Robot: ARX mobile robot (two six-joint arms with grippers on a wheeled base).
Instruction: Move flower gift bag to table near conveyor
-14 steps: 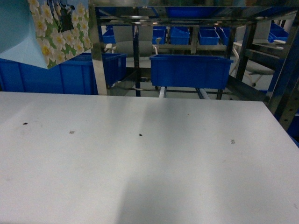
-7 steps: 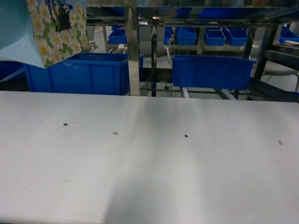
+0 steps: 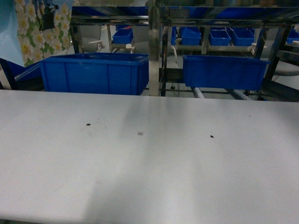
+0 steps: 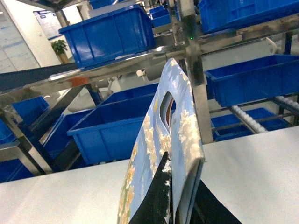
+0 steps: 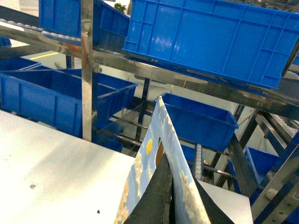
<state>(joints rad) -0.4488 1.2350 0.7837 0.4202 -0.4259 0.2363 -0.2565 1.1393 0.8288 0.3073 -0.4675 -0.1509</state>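
Flower gift bag [image 3: 39, 30], clenched by both grippers, has drifted left of the conveyor [image 3: 154, 51] upright, aloft over the table [image 3: 149, 168]: base repositioning, lowering pending.

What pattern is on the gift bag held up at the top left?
White daisy-like flowers with yellow centres on green, with a plain light blue side, on the flower gift bag. Head view shows it best.
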